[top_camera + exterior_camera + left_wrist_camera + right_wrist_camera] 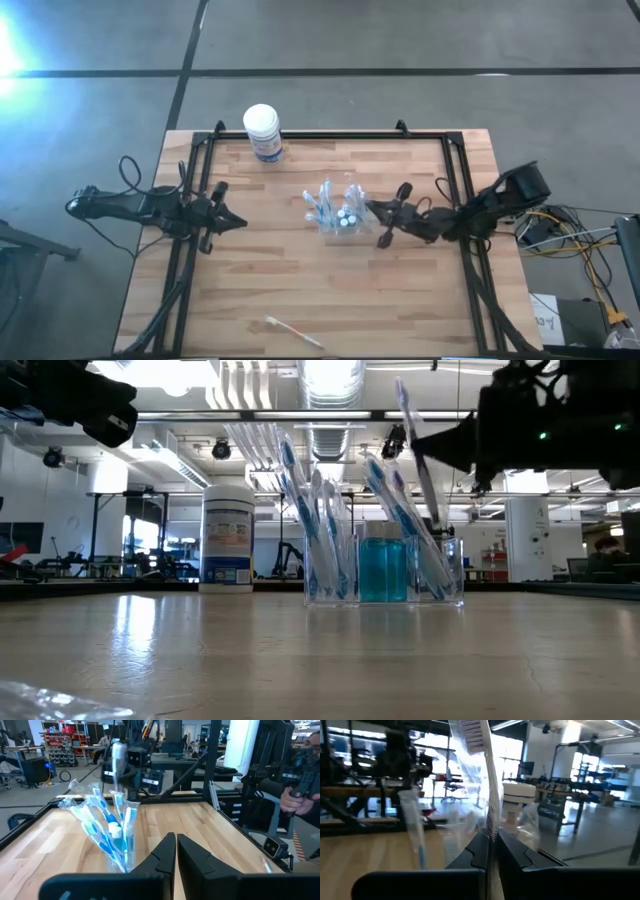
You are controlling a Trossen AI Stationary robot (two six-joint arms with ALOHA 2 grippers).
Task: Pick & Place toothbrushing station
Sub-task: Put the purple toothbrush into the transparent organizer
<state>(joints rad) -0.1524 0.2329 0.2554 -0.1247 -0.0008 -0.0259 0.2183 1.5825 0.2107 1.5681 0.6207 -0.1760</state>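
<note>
The toothbrushing station (338,215), a clear plastic holder, stands on its base at the table's middle. It holds several wrapped blue toothbrushes and small blue bottles (383,570). My right gripper (372,208) is just right of the holder, shut on a wrapped toothbrush (418,450) that stands head up above the holder's right end. My left gripper (240,222) waits shut, left of the holder, with nothing between its fingers (176,845). My right gripper pinches the wrapped toothbrush's handle (491,827) between its two fingers, wrapper and all. The fingers come about level from the table's right side and lie across the brush. The brush stands almost upright, head (472,730) up. Whether its lower end is inside the holder I cannot tell.
A white round tub with a blue label (262,130) stands at the table's far edge, left of centre. One loose toothbrush (293,333) lies near the front edge. Black frame rails (330,137) run along the table's far, left and right sides. A person (305,765) is beyond the right side.
</note>
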